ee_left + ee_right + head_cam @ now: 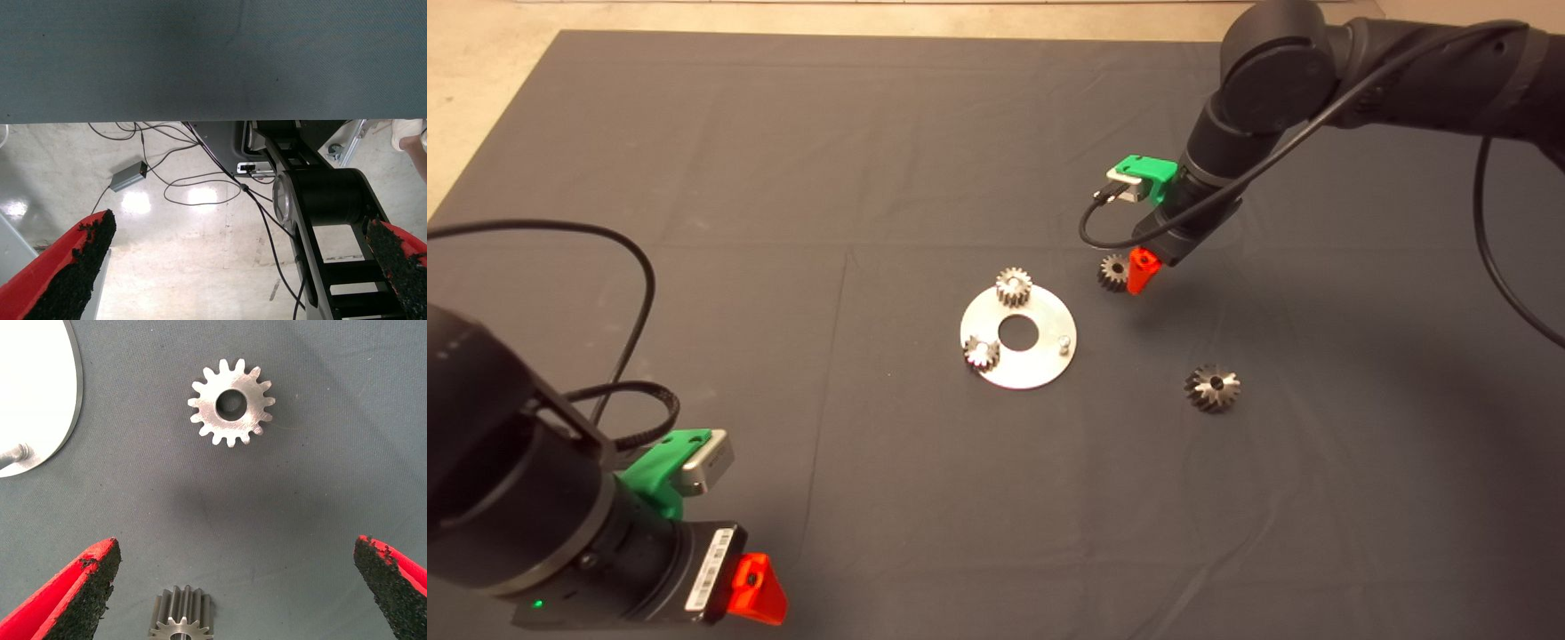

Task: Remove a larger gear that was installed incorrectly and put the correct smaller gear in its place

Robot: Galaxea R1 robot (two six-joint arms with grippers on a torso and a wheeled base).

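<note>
The smaller gear [1113, 271], dark with straight teeth, stands upright on the mat just right of the round plate. My right gripper [1138, 271] is low over it and open. In the right wrist view the gear [181, 617] sits between the wide-apart fingers [87, 587], touching neither. The larger gear [1213, 388], shiny with flared teeth and a dark centre hole, lies loose on the mat nearer the front. It also shows in the right wrist view [231, 402]. My left gripper [756, 591] is parked at the lower left, open and empty [240, 227].
The round silver plate [1040, 369] has a centre hole, a bare peg [1064, 341] and two small silvery gears [1014, 286] [980, 353] on it. Its edge and peg [13, 453] show in the right wrist view. The left wrist view shows floor, cables and the robot's base.
</note>
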